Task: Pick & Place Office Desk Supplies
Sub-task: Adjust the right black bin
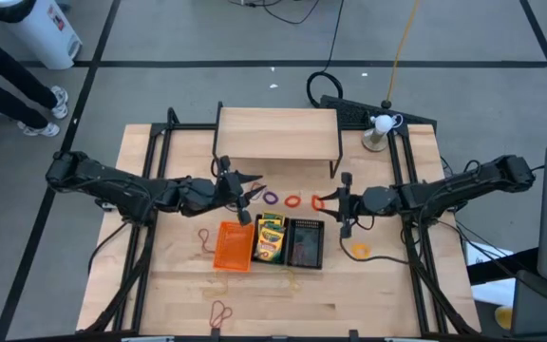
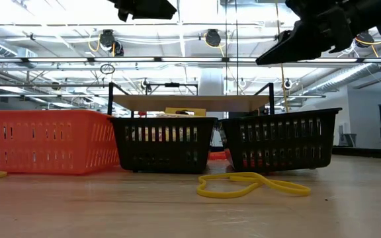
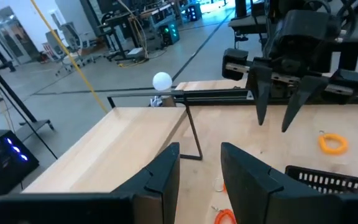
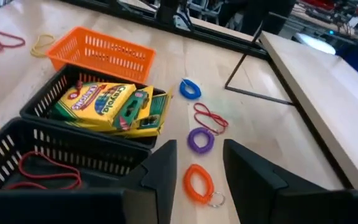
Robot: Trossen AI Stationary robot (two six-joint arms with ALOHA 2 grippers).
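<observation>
Both pincers hang above the bench [image 1: 179,294], fingers apart and empty: the left pincer [image 1: 247,195] left of the coil loops, the right pincer [image 1: 342,204] just right of them. Crayon boxes [image 4: 114,106] lie in the middle black tray [image 4: 48,99], between the orange tray [image 1: 233,247] and the other black one [image 1: 304,243].

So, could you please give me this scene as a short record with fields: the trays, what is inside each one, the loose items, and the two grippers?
orange tray: looks empty
middle black tray: crayon boxes
end black tray: red rubber band
loose on table: blue, red, purple and orange loops in a row
left gripper: open, empty, above the table
right gripper: open, empty, above the orange loop
</observation>
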